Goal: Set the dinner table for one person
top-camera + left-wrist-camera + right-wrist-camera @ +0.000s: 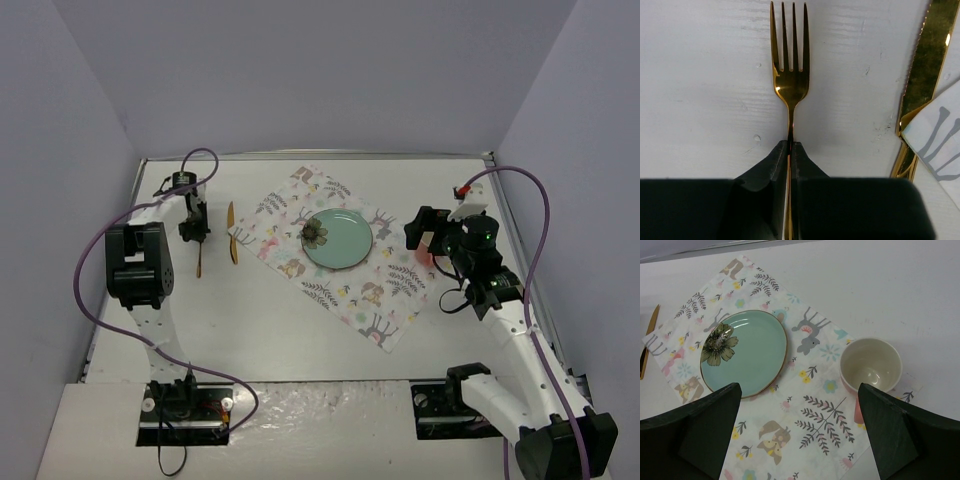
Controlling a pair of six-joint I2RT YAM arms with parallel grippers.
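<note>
White dinner table (pixel 260 330), lavender walls (pixel 320 70) around

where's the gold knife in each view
top external: knife just left of the placemat, right of the fork
left wrist: knife along the right edge
right wrist: knife, a sliver at the left edge
shared landmark: the placemat corner beside it

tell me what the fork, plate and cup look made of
Fork: polished metal with a gold finish, judging by its sharp, mirror-like glints.
Plate: probably glazed ceramic, mint green with a thin gold rim and a printed flower, and a soft sheen.
Cup: likely glazed ceramic too, cream inside and pink outside, smooth and glossy.
</note>
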